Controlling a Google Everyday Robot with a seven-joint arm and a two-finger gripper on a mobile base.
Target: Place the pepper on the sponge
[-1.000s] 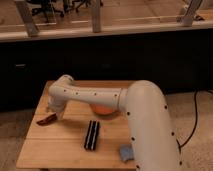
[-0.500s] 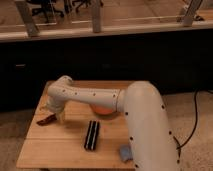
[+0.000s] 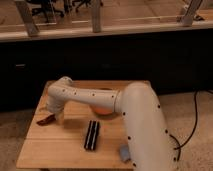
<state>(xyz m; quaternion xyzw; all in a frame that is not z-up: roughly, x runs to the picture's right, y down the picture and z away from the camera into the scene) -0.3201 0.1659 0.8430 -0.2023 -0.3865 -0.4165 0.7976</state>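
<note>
The small slender dark red-brown pepper (image 3: 45, 120) lies on the light wooden table (image 3: 55, 150), close to its left edge and about halfway between the near and far sides. The white gripper (image 3: 58, 118) is low over the table, just to the right of the pepper. It is right beside the pepper or touching its right end, but which of the two I cannot tell. I also cannot tell whether the gripper is open, closed, or clamped on the pepper.

The thick white arm (image 3: 90, 96) reaches to the gripper from the right, across the middle of the table. The small blue-grey soft sponge (image 3: 123, 152) is at the near right corner of the table, well apart from the pepper, and the arm hides a part of it. The black ridged rectangular bar (image 3: 91, 135) lies between them, nearer to the middle, with its long side going from near to far. The orange bowl (image 3: 101, 109) shows only a little, behind and under the arm.

Compared with half a second ago and one second ago, almost nothing differs. The pepper is at the same place by the left edge, the gripper is at the same low place beside it, and the bar and the sponge have not moved.
</note>
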